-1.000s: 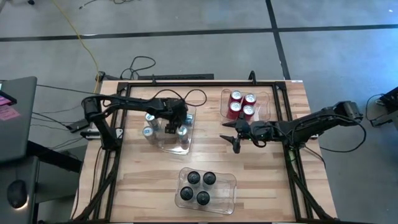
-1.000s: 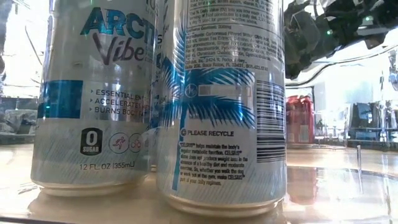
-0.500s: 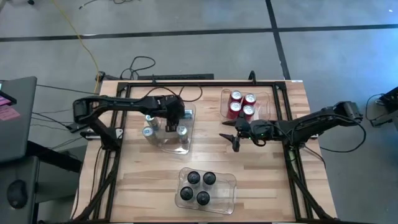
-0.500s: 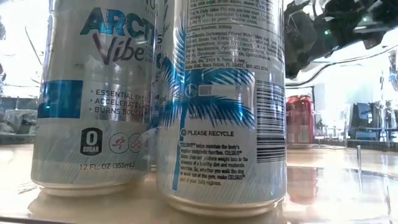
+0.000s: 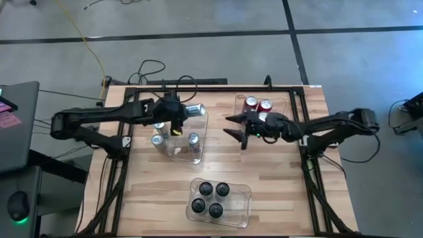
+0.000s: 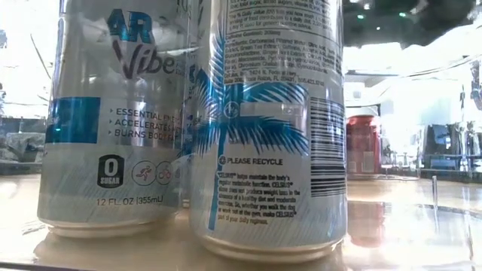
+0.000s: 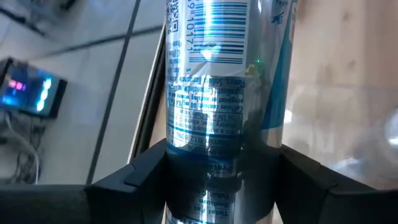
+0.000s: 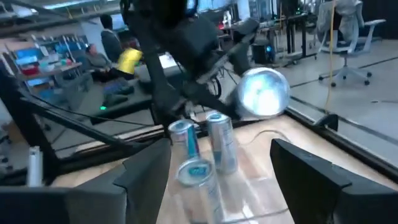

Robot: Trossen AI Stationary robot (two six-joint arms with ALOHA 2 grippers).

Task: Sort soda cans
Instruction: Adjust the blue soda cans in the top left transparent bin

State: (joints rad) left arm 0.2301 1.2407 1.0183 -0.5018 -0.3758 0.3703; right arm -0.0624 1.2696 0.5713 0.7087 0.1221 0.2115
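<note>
Left gripper [image 5: 177,114] clamped on silver-blue can [image 5: 192,110], lifted over far end of clear bin [image 5: 188,156]. Can now lying sideways, long axis roughly level, silver end pointing toward right side of table; half a second back gripper was lower down among standing cans. Three other silver-blue cans [image 5: 159,139] upright in same bin. Right gripper [image 5: 236,126] empty, fingers spread, hovering just beside red cans [image 5: 257,111]; it has slid closer to them. Black cans [image 5: 208,197] upright in near bin, same as before.
</note>
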